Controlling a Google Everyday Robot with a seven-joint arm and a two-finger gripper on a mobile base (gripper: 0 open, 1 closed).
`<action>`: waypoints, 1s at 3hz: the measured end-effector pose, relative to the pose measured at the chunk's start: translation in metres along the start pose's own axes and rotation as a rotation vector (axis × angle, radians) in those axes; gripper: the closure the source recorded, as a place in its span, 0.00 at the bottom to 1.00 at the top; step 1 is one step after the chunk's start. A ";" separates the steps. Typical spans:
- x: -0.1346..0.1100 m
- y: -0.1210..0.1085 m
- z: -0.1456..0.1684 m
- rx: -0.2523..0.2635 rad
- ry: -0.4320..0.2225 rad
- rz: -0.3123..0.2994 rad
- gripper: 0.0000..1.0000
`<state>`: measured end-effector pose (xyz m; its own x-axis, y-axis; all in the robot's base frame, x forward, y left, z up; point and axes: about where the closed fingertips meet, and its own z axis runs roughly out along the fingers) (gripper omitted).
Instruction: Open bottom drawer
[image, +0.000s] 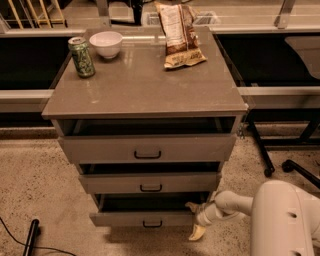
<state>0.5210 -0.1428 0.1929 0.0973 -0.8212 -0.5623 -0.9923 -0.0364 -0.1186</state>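
The bottom drawer (142, 219) is the lowest of three grey-brown drawers, with a small black bar handle (152, 224). It stands pulled out a little, with a dark gap above its front panel. My gripper (195, 219) is at the right end of that front panel, reaching in from the right on a white arm (235, 202). Its jaws stand apart, one finger (192, 205) above the panel's top edge and one below it. The middle drawer (150, 183) and the top drawer (147, 148) also stand slightly out.
On the cabinet top (145, 85) stand a green can (81, 56), a white bowl (105, 44) and a snack bag (178, 34). My white upper arm is at the lower right. Black chair legs (280, 160) stand right; a black cable (31, 237) lies lower left.
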 end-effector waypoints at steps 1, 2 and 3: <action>-0.014 0.033 0.002 -0.077 -0.031 -0.030 0.50; -0.022 0.048 0.007 -0.124 -0.026 -0.051 0.73; -0.028 0.056 0.008 -0.145 -0.024 -0.079 0.96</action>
<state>0.4636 -0.1174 0.1951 0.1754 -0.7989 -0.5753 -0.9820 -0.1836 -0.0444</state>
